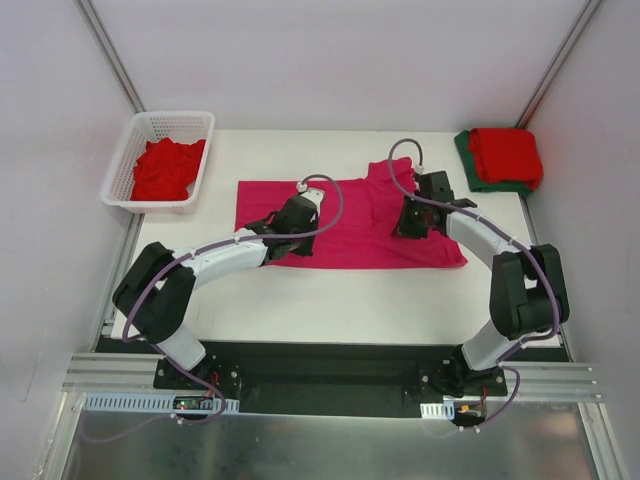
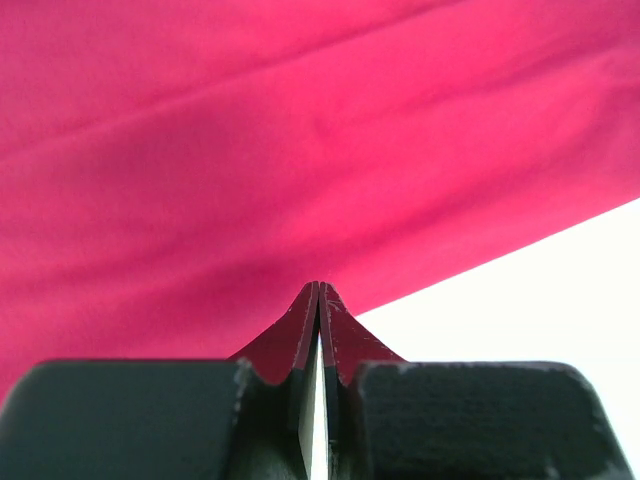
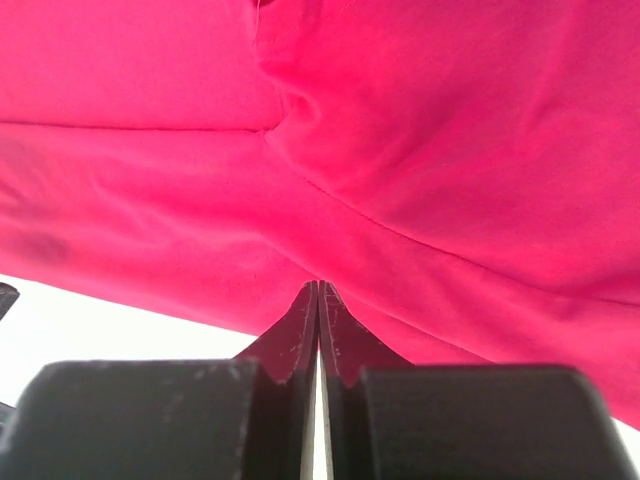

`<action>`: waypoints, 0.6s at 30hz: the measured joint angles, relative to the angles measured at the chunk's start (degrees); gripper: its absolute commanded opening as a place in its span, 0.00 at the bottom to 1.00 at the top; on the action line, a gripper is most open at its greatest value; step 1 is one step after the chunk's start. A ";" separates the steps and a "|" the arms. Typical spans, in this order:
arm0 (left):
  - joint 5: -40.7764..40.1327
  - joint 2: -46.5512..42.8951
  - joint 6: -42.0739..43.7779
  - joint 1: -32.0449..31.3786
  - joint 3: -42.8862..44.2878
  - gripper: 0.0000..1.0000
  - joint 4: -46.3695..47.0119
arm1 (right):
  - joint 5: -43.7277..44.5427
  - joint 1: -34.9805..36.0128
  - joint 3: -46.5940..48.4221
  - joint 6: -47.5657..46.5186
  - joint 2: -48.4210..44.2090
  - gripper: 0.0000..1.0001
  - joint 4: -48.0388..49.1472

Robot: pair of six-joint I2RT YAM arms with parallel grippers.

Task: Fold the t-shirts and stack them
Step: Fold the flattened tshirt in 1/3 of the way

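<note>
Both are squeezed shut: the left end effector (image 2: 318,292) and the right end effector (image 3: 318,290) sit at the near edge of the pink t-shirt (image 1: 365,235), which lies folded in half lengthwise on the bench (image 1: 350,300). I cannot tell if any cloth is pinched. The shirt looks soft, light and floppy, so edges or corners are best to grab. More red shirts (image 1: 165,170) wait in the basket (image 1: 122,165), and a folded pile (image 1: 505,155) sits far right. Nothing seems to be in the way.

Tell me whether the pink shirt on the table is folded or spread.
Folded: the magenta t-shirt lies folded in half lengthwise on the table, one sleeve out.
</note>
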 measured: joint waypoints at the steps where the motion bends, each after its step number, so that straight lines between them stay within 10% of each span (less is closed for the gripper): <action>1: -0.26 -0.02 -0.55 -0.04 -0.70 0.00 -0.07 | 0.07 0.42 0.00 0.00 0.50 0.01 0.13; 18: -1.07 -0.04 -5.46 -0.09 -5.44 0.00 -1.11 | 3.02 2.08 -2.80 1.14 7.13 0.01 0.61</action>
